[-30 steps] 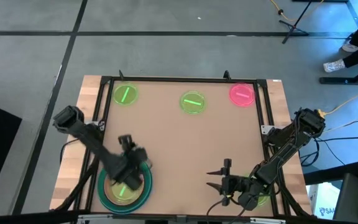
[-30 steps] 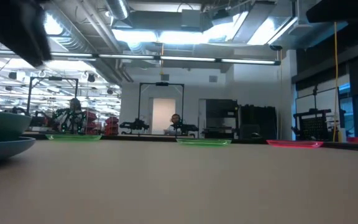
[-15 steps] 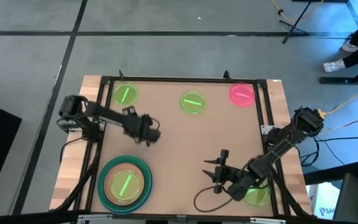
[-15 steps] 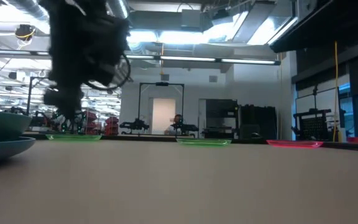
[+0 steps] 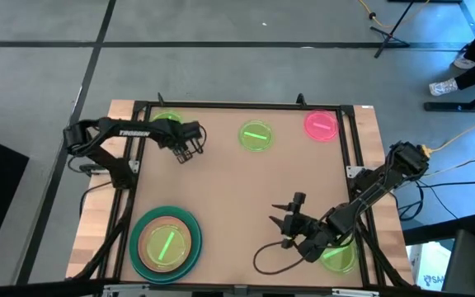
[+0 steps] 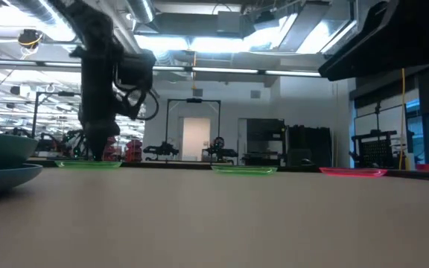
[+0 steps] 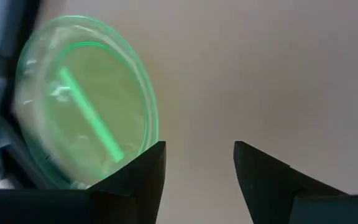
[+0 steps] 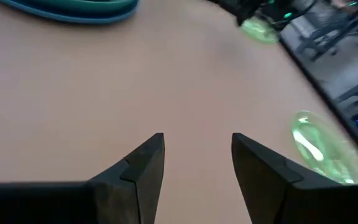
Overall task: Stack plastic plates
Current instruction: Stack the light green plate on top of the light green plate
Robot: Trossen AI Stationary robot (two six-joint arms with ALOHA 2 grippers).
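Note:
A stack sits near the table's near-left corner: large blue plate at the bottom, green and salmon-pink plates above it, a small neon-green plate on top. Three small plates lie flat along the far edge: neon-green at far left, neon-green in the middle, hot-pink. Another neon-green plate lies at near right, partly under my right arm. My left gripper is open and hovers just beside the far-left plate. My right gripper is open over bare table at near right.
A black frame borders the brown table top. The middle of the table is bare. A cable loops under my right arm. In the low view the far plates show as thin rims.
My left gripper has left the stack at near left and swung toward the far edge, ending beside the far-left neon-green plate. The stack, with a small neon-green plate on top, stays in place. My right gripper has crept slightly toward the table's middle.

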